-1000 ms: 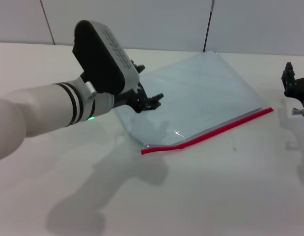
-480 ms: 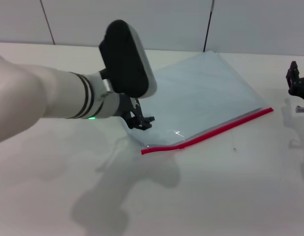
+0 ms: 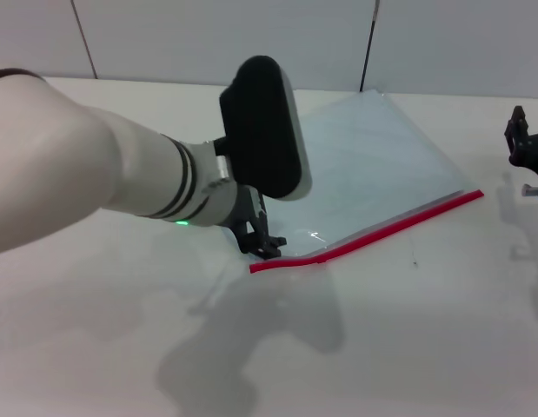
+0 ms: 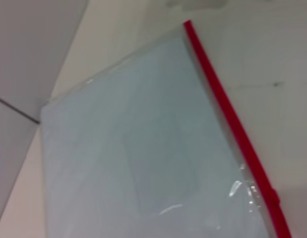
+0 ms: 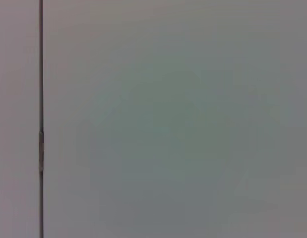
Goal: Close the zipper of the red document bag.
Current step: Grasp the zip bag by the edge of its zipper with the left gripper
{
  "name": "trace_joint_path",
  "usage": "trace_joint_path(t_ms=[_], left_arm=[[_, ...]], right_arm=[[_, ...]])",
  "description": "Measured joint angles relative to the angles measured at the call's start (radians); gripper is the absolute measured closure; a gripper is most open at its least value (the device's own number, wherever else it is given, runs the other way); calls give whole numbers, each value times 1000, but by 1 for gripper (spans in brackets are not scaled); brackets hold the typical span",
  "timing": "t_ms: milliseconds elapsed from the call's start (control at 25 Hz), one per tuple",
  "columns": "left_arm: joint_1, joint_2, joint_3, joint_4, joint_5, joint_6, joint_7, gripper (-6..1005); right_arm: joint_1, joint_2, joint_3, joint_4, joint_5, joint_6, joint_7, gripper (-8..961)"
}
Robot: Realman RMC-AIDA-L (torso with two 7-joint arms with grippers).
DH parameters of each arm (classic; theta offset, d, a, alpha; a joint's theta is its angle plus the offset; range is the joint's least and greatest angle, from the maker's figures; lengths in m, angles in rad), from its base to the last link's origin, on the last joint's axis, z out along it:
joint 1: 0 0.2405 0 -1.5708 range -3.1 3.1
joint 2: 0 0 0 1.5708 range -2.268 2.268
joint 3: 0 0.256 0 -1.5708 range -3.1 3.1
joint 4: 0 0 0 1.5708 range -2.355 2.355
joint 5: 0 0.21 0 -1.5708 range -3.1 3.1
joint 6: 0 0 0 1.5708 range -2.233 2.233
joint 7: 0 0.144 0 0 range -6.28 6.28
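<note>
The red document bag (image 3: 364, 169) lies flat on the white table, a translucent pale blue pouch. Its zipper (image 3: 386, 228) is a red strip along the edge nearest me, running from the near left corner up to the right. My left gripper (image 3: 264, 244) hangs low over the bag's near left corner, just above the strip's left end, and the big left wrist covers part of the bag. The left wrist view shows the bag (image 4: 133, 148) and the zipper (image 4: 227, 114) close below. My right gripper (image 3: 527, 149) is parked at the far right edge, away from the bag.
A grey panelled wall (image 3: 251, 35) with a dark seam stands behind the table (image 3: 408, 347). The right wrist view shows only that wall (image 5: 183, 119). Bare white tabletop lies in front of the bag and to its right.
My left arm has swung right and down, from over the bag's left side to its near left corner beside the red strip's end. The bag has not moved.
</note>
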Motion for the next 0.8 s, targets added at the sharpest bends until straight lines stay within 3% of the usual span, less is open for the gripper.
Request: trace_joint_path(t_ms=[560,800], left_arm=[[-46,-2,84,-16,3,74,-32,157],[-59,-2,77,-56,5,66,-33,157]], right_arm=[[18,0,0,9,14,0,0,418],[20,0,0,9,14,0,0,419]])
